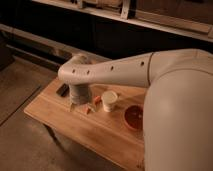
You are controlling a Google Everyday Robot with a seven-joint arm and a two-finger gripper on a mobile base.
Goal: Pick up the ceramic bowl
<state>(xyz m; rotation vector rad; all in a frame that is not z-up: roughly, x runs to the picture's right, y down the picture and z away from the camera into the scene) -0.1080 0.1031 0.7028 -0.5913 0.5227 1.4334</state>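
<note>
The ceramic bowl (133,117) is a small round shallow bowl with a reddish-orange rim and a darker inside. It sits on the wooden table (65,120) at the right, partly cut off by my arm. My gripper (78,103) hangs below the arm's wrist over the table's left part, well to the left of the bowl. A cream-white cup (109,100) stands between the gripper and the bowl.
A small orange object (97,99) lies just left of the cup and a small piece (90,111) lies in front of it. A dark flat object (63,90) lies at the table's left rear. Dark shelving (125,20) runs behind the table.
</note>
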